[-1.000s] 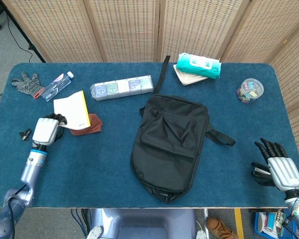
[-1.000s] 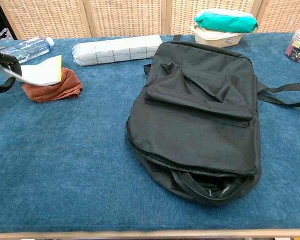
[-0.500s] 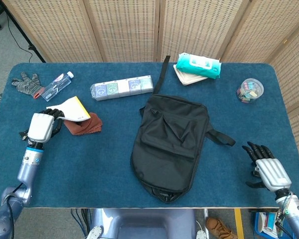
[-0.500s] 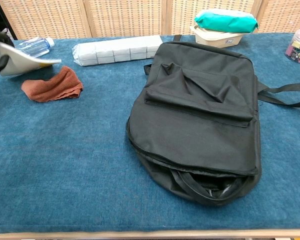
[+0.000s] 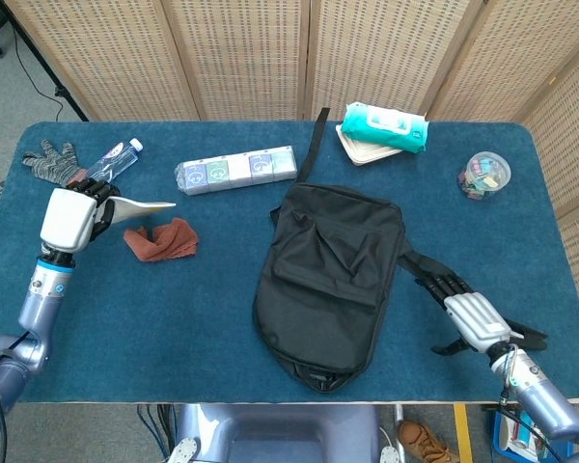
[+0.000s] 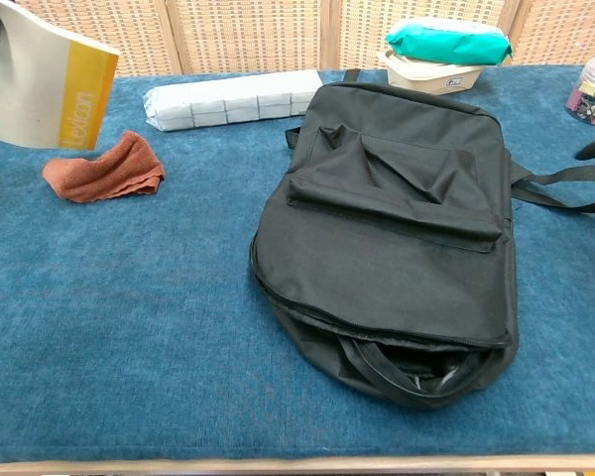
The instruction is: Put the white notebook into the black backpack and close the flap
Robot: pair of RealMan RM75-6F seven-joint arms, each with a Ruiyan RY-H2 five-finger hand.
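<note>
While left hand fingers pinch white notebook above rust cloth, right hand fingers spread (beside backpack).

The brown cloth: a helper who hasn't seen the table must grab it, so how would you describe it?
On the blue table, look left of the black backpack. The brown cloth lies crumpled below the row of small packs, the only rust-brown, soft thing there.

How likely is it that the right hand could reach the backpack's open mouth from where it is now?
Probably yes: the right hand hovers open beside the black backpack, near its strap, and only bare table lies between it and the open mouth.
</note>
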